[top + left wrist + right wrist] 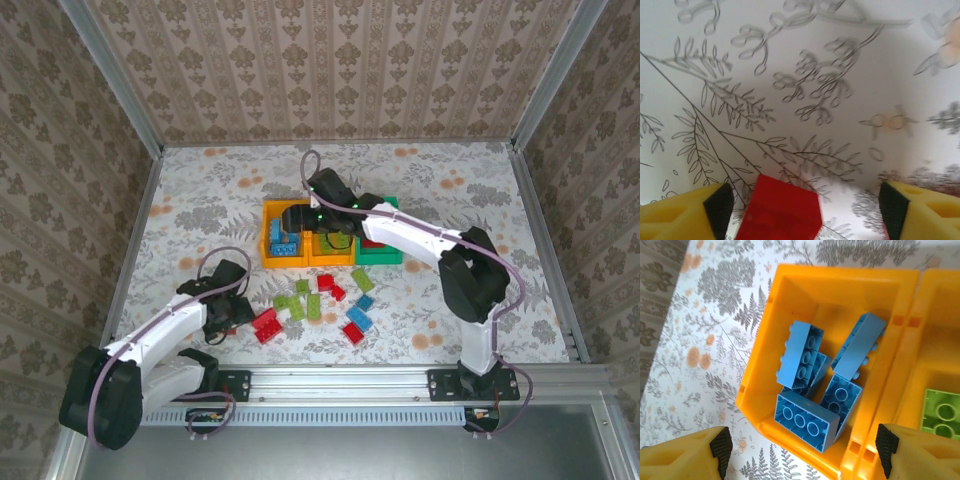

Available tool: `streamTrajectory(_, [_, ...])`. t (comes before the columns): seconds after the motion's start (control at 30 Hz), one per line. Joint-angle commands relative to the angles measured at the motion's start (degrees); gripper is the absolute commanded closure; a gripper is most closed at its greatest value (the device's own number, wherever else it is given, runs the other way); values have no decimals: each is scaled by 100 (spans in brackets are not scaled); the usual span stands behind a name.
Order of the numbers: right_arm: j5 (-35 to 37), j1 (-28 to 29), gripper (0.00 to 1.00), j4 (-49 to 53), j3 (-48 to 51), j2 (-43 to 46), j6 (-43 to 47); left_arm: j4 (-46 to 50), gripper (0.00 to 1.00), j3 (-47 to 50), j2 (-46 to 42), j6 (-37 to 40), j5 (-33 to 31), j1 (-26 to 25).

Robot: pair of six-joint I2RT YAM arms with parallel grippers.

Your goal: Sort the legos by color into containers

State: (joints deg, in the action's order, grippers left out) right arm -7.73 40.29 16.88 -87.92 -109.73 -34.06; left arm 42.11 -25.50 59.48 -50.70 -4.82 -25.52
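Between the left gripper's (805,207) yellow fingers (675,217), low over the flowered table (840,75), lies a red lego (777,212). It is nearer the black pad (719,210) on the wrist view's left than the opposite one. A sliver of table shows on either side of it, so the jaws stand apart with nothing clamped. Over by the containers, the right gripper (803,447) hangs above the end orange bin (840,285), fingers spread wide and empty. Several blue legos (802,360) lie heaped inside that bin, below and between the fingers. A lime lego (940,415) sits in the neighbouring orange bin (935,340). Loose legos (320,305), red, blue and lime, lie scattered before the bins.
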Motion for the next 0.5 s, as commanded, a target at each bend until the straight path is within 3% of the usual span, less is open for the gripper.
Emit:
streamTrajectory(0.0, [169,-139,21,-142,263,355,119,22,33,150,-19,-91,75,-26])
streamTrajectory(0.2, [175,-284,20,-177,611,560,117,-68,56,169,-69,-89,62,-195])
streamTrajectory(0.47, [304,-377,20,-164,1067,861,188,-225,62,39,45,-68,52,-199])
